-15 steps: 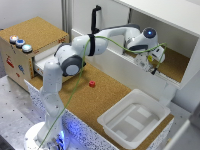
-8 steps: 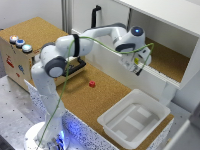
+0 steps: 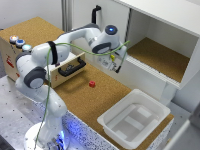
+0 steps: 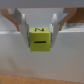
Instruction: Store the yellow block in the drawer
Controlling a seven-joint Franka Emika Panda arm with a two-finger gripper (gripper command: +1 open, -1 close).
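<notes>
In the wrist view my gripper point(image 4: 40, 44) is shut on the yellow block point(image 4: 40, 38), a small cube with black marks, held between both fingers point(image 4: 23, 27). In the exterior view the gripper point(image 3: 116, 63) hangs in the air in front of the white cabinet's lower edge, to the exterior view's right of the drawer. The block is only a small yellow speck there. The drawer point(image 3: 70, 66), light wood with a black bar handle, stands pulled out of the cork-topped box point(image 3: 10, 57) with three coloured buttons point(image 3: 20, 43).
A small red cube point(image 3: 92, 84) lies on the cork table in front of the drawer. A white plastic tub point(image 3: 134, 120) sits at the front right. The large white cabinet point(image 3: 165, 47) stands open behind the gripper, its black door handle point(image 3: 95, 12) above.
My gripper has moved out of the cabinet opening toward the exterior view's left, nearer the drawer, with the yellow block still held.
</notes>
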